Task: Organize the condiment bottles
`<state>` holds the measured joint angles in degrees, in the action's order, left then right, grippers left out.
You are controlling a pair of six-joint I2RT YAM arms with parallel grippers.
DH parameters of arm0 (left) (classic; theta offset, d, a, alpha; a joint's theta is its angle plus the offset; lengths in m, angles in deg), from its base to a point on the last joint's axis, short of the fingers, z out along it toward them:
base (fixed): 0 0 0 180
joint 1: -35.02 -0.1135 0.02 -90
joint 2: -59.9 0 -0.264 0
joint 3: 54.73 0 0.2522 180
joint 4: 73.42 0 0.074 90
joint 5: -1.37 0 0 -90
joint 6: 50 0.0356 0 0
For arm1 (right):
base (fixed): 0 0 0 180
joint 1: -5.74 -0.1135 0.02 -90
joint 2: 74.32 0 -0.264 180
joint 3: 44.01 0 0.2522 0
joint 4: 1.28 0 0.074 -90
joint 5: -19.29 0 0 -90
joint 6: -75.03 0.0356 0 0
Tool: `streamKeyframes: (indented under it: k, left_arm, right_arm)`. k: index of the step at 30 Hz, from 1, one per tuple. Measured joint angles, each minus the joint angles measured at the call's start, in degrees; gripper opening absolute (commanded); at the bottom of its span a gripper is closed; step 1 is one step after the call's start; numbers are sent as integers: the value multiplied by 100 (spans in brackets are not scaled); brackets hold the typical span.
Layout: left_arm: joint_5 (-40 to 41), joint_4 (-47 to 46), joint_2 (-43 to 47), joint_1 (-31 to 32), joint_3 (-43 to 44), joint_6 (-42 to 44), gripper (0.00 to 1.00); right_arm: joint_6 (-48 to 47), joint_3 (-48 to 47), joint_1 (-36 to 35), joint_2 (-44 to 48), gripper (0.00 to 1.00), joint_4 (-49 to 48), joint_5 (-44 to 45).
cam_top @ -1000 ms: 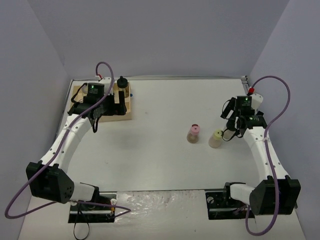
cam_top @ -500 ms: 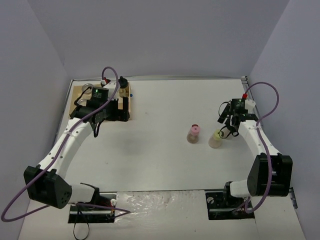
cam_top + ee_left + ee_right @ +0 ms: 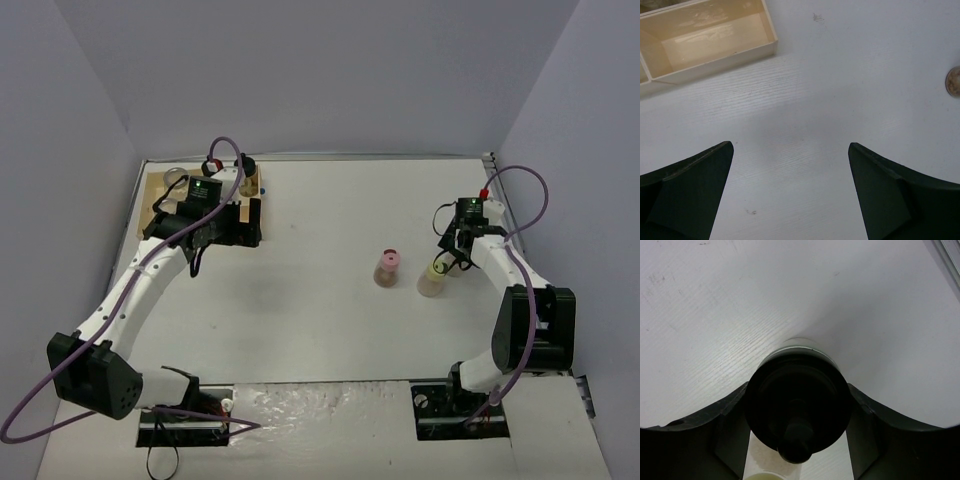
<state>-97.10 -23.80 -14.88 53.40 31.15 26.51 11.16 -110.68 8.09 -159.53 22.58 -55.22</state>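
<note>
Right end effector [image 3: 797, 396] has closed on black-capped bottle [image 3: 796, 412].

Open table [image 3: 805, 100] under left tool [image 3: 791, 145], black-cap bottle [image 3: 797, 400] fills right tool [image 3: 797, 387], yellow-cap bottle [image 3: 431, 281] adj.

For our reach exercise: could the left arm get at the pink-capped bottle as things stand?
Probably yes. The left gripper is open and empty, and bare table lies between it and the pink-capped bottle; reach itself is uncertain.

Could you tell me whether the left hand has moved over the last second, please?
Yes. In the top view the left hand has shifted right, from above the wooden tray towards its right edge.
</note>
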Motion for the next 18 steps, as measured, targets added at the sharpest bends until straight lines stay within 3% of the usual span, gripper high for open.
streamKeyframes:
  k: [3,6,10,18]
  left_arm:
    - [-2,-3,0,19,0,2,97]
    - [-6,-7,-4,35,0,2,97]
    - [-9,-12,-28,42,0,2,97]
    - [81,-49,-26,40,-46,0,97]
  right_arm:
    - [-158,0,-14,0,12,-16,-43]
    - [-431,-11,-115,0,1,-70,-149]
    - [-848,-309,-654,-49,0,-43,-303]
    - [-1824,-1918,-1929,-966,0,-232,-1083]
